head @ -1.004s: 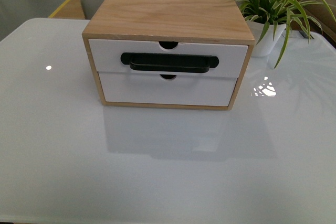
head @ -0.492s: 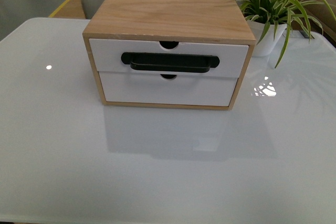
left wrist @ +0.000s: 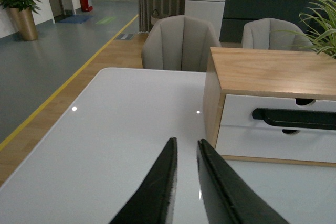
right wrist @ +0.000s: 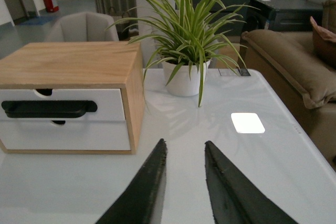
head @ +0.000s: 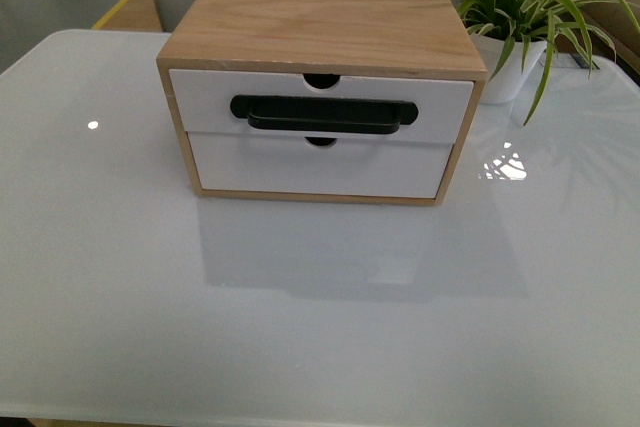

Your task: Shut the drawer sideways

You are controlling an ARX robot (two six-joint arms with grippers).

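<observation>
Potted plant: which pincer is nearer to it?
Right. The right pincer is off the cabinet's plant-side end, with the potted plant ahead of it. The left pincer is off the opposite end, with the cabinet between.

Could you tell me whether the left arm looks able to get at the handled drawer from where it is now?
Probably yes. In the left wrist view the left gripper hangs over bare table in front of the cabinet's corner, and nothing stands between it and the drawer.
</observation>
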